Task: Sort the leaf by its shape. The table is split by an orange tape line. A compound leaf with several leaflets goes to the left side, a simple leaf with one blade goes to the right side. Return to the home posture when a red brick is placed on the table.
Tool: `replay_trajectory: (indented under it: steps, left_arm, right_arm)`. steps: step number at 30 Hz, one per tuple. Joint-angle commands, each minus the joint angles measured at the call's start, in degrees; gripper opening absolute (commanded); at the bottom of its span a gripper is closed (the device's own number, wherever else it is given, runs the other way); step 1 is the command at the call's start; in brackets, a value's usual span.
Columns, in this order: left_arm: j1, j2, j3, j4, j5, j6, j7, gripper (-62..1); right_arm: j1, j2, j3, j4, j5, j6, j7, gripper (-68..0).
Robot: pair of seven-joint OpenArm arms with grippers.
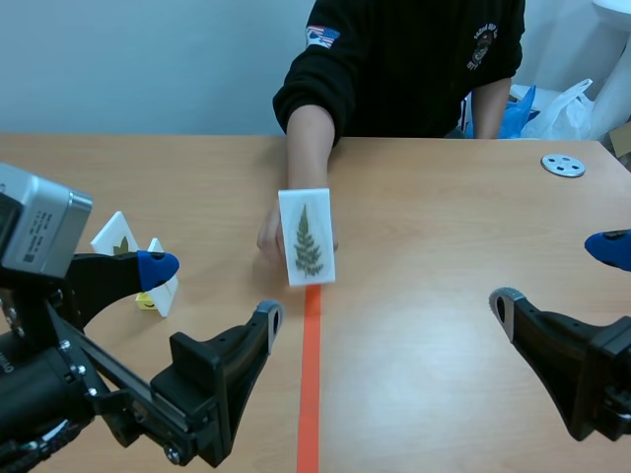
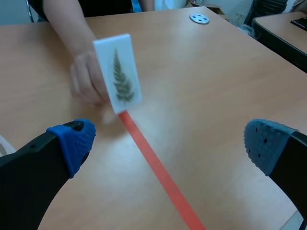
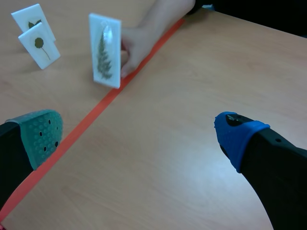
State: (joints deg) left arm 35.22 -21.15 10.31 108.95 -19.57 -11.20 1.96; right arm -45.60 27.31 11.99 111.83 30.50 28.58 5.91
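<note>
A white card with a fern-like compound leaf (image 1: 307,236) (image 2: 117,73) (image 3: 104,50) stands upright at the far end of the orange tape line (image 1: 310,384). A person's hand (image 1: 271,236) (image 2: 86,79) (image 3: 136,45) holds it from behind. My left gripper (image 1: 212,293) (image 2: 168,143) is open, low at the near left, well short of the card, with nothing between its fingers. My right gripper (image 1: 557,276) (image 3: 141,134) is open at the near right, also holding nothing.
Two more white leaf cards (image 1: 118,236) (image 1: 160,286) (image 3: 32,21) (image 3: 41,45) lean on the left side of the table. A round metal disc (image 1: 563,165) (image 2: 199,18) lies far right. The person sits across the table.
</note>
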Motion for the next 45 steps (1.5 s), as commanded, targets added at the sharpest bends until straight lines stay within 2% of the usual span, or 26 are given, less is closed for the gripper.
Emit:
replay_trajectory:
  steps: [1,12,17,27,32,39,45]
  left_arm:
    - [-0.2,0.2,-0.2,0.2,-0.3,-0.2,-1.0,1.4]
    - [-0.2,0.3,-0.2,0.2,-0.3,-0.2,-1.0,1.4]
    - [-0.2,0.3,-0.2,0.2,-0.3,-0.2,-1.0,1.4]
    - [-0.2,0.3,-0.2,0.2,-0.3,-0.2,-1.0,1.4]
    - [-0.2,0.3,-0.2,0.2,-0.3,-0.2,-1.0,1.4]
    - [-0.2,0.3,-0.2,0.2,-0.3,-0.2,-1.0,1.4]
    - [-0.2,0.3,-0.2,0.2,-0.3,-0.2,-1.0,1.4]
  right_arm:
    - [0.2,0.6,0.5,1.0,0.8,0.0,0.7,0.4]
    - [0.2,0.6,0.5,1.0,0.8,0.0,0.6,0.4]
    - [0.8,0.6,0.4,1.0,-0.8,0.1,-0.1,0.4]
    - [8.3,1.0,-1.6,-0.2,-3.3,1.6,-3.3,0.4]
    - [13.9,0.9,-6.8,-4.4,-5.8,2.8,-3.4,0.4]
    - [24.5,0.8,-17.4,-15.0,-10.4,2.8,-2.3,0.4]
    - [33.5,-1.9,-25.6,-24.5,-14.8,2.8,-0.4,0.4]
